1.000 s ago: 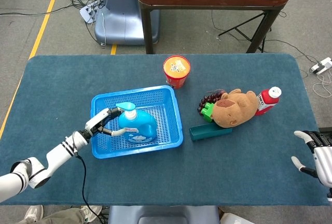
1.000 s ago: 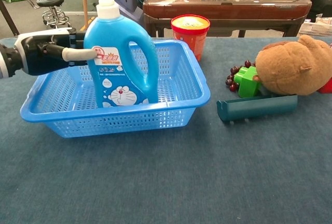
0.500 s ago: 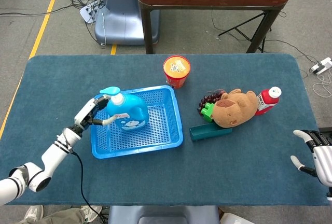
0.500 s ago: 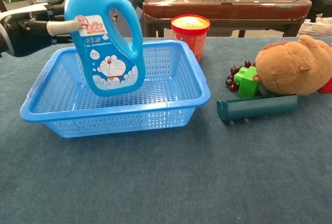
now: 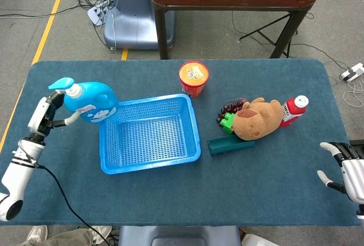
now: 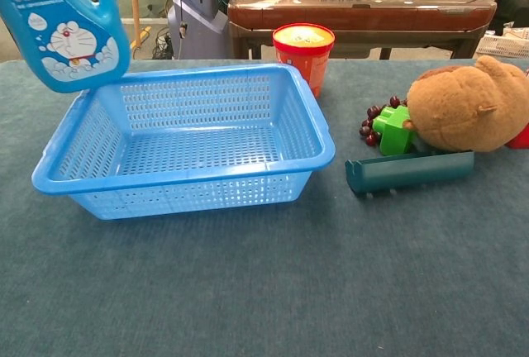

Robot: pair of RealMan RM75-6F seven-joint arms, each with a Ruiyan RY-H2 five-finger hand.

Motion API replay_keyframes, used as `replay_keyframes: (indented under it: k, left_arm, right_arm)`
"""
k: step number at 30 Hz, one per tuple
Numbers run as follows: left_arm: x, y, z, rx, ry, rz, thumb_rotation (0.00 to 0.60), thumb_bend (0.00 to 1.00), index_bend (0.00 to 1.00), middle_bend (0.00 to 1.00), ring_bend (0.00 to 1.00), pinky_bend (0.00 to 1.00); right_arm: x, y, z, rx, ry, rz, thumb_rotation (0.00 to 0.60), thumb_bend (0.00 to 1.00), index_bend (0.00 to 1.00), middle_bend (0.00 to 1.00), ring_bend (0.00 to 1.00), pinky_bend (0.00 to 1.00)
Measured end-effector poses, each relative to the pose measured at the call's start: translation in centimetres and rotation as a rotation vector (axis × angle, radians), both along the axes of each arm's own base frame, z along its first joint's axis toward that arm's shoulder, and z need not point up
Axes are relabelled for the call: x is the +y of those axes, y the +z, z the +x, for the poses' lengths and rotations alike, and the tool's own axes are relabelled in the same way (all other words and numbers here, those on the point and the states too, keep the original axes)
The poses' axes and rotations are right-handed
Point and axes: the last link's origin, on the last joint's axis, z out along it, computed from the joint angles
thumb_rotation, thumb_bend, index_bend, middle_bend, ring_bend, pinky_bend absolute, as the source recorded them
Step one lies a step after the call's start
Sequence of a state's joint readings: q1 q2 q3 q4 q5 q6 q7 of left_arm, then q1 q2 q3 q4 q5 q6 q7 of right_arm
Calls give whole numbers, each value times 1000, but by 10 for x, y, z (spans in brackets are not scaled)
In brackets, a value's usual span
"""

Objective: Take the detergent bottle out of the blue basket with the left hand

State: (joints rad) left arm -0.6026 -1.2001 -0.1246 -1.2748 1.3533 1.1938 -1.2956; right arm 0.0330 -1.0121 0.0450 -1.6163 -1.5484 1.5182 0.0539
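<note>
— Since a second ago, the bottle (image 5: 90,102) had gone from standing inside the basket (image 5: 149,134) to hanging in the air past its left rim, tilted, pump head pointing away from the basket.

— And who held it?

— The left hand (image 5: 45,115), fingers wrapped on the bottle's far side near the neck. From the chest camera only the bottle's lower half showed, up in the top left corner (the hand itself was out of that view).

— Was the bottle clear of the basket?

— Yes, raised above the desk (image 5: 170,197), with its body over the basket's left edge seen from the head camera and above the rim in the chest view.

— The right hand (image 5: 344,169)?

— Down at the desk's right edge, holding nothing, fingers spread apart.

— What else was on the desk?

— A red cup (image 5: 193,78) just behind the basket, then to the right a plush bear (image 5: 259,119) lying on its side, a green block (image 5: 228,122) and dark grapes (image 5: 228,109) tucked against it, a teal tray (image 5: 230,144) in front, and a red bottle (image 5: 294,109) touching the bear's far side.
</note>
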Motion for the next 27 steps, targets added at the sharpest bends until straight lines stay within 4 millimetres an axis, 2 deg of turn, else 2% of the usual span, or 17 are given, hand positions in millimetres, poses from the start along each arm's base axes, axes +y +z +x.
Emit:
replay_keyframes:
  k: [6, 11, 19, 27]
  left_arm:
    - [-8, 19, -29, 79, 96, 92, 600, 317, 471, 523, 424, 332]
    - [-18, 26, -60, 157, 207, 153, 600, 316, 471, 523, 424, 332]
    - [-26, 5, -91, 133, 327, 85, 600, 316, 465, 523, 424, 332]
    - [-25, -15, -106, 102, 374, 29, 600, 317, 418, 510, 385, 332]
  right_arm:
    - [-1, -1, 2, -3, 11, 7, 600, 211, 254, 276, 214, 330]
    - [0, 0, 2, -4, 15, 4, 600, 211, 254, 276, 214, 330]
    - [1, 0, 2, -7, 13, 2, 600, 211, 254, 276, 214, 330]
    - [3, 1, 0, -7, 8, -3, 600, 211, 254, 276, 214, 330]
